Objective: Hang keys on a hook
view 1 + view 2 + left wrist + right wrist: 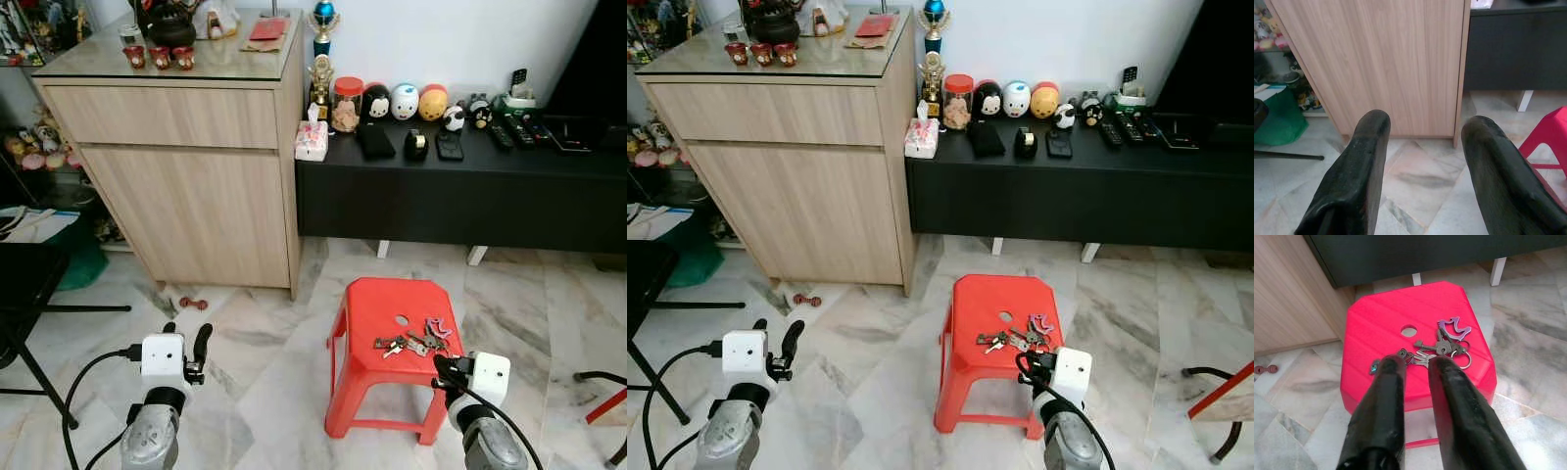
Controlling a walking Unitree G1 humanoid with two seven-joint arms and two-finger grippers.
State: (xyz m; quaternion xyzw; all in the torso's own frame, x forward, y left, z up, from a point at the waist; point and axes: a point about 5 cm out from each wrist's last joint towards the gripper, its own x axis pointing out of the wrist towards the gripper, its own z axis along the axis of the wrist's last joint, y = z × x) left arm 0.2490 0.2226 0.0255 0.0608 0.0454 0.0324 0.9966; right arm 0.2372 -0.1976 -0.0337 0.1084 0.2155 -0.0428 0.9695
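A bunch of keys (411,342) with a purple carabiner lies on top of a red plastic stool (377,304), toward its near right corner. My right gripper (438,369) hovers at the stool's near right edge, just short of the keys. In the right wrist view its fingers (1393,382) are slightly apart, open, with the keys (1440,346) right beyond the tips and nothing held. My left gripper (186,343) is raised over the marble floor left of the stool, wide open and empty, facing the wooden cabinet (1400,63).
A light wooden cabinet (186,176) stands at the back left. A low black console (460,191) with figurines and remotes runs along the back right. A small red dumbbell (193,304) lies by the cabinet. A black stand (29,294) is at the left and a chair leg (602,392) at the right.
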